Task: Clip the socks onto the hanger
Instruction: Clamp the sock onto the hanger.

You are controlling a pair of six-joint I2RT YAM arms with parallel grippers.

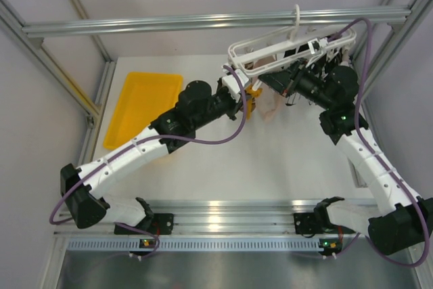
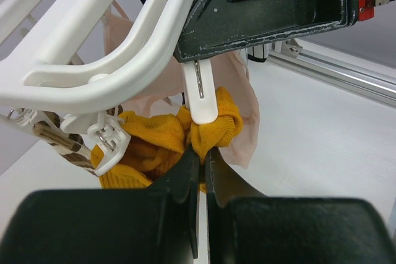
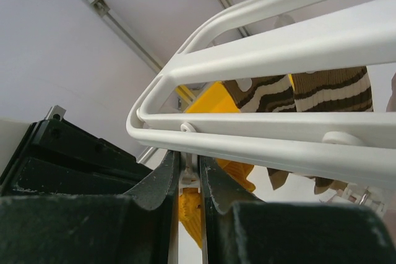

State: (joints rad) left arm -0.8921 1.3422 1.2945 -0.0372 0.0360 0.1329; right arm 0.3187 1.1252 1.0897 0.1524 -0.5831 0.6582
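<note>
The white hanger (image 1: 270,52) hangs by its hook from the aluminium bar at the back. My left gripper (image 2: 199,153) is shut on a mustard yellow sock (image 2: 161,137) and holds its bunched edge up against a white clip (image 2: 202,94). My right gripper (image 3: 189,164) is shut on that clip (image 3: 190,180), squeezing its top just under the hanger frame (image 3: 260,66). A brown and cream striped sock (image 3: 297,91) and a pale pink sock (image 2: 244,100) hang from other clips. The mustard sock shows below the hanger in the top view (image 1: 252,94).
A yellow plastic tray (image 1: 142,106) lies on the table at the back left. The long aluminium bar (image 1: 169,24) crosses the back. Frame posts stand at both sides. Other white clips (image 2: 108,140) dangle near the sock.
</note>
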